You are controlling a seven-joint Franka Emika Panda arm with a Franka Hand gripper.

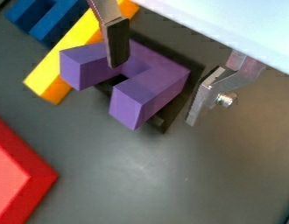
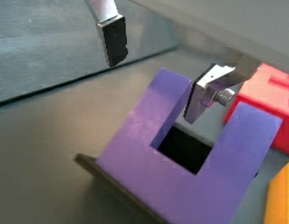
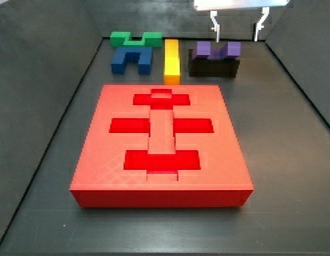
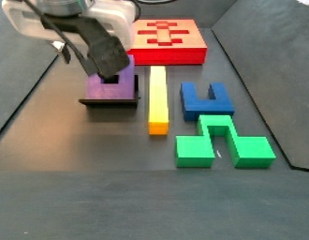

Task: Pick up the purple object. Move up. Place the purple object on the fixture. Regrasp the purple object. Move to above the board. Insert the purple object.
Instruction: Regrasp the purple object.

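Observation:
The purple object (image 1: 130, 83) is a U-shaped block sitting on the black fixture (image 1: 172, 119), also seen in both side views (image 3: 217, 50) (image 4: 110, 87). My gripper (image 1: 158, 87) is open just above it. One finger (image 1: 116, 44) hangs over the block's notch and the other finger (image 1: 207, 96) stands off its outer side; neither touches it. In a side view the gripper (image 3: 236, 32) hovers over the block and fixture (image 3: 215, 69). The red board (image 3: 161, 140) lies apart from the fixture, towards the front of that view.
A yellow bar (image 3: 172, 58) lies beside the fixture, with a blue block (image 3: 128, 61) and a green block (image 3: 134, 40) beyond it. Low black walls (image 3: 295, 90) bound the floor. The board's corner (image 1: 18, 175) shows in a wrist view.

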